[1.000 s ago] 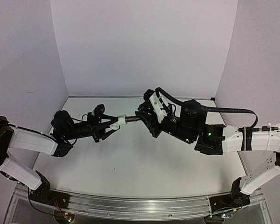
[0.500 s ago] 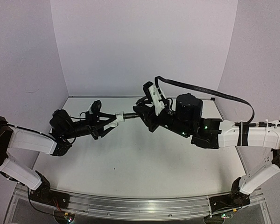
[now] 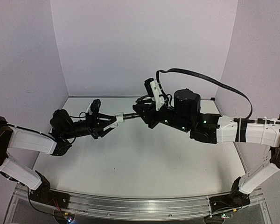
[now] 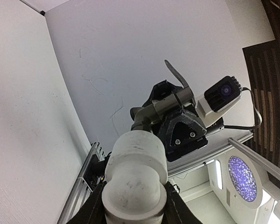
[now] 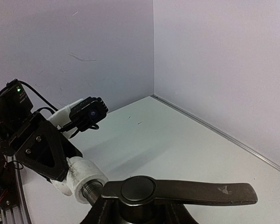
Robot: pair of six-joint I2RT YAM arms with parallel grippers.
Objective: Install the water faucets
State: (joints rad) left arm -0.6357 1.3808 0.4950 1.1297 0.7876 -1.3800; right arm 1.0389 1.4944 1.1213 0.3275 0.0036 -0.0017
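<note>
Grey faucet — one — meets one white fitting

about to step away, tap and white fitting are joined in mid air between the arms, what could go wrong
The tap enters the white fitting in mid-air with no support below; a slight tilt could cross the thread. The left pincer holds the round fitting by its sides, so twisting may spin it loose. The right arm's cable loops high and might snag.
</note>
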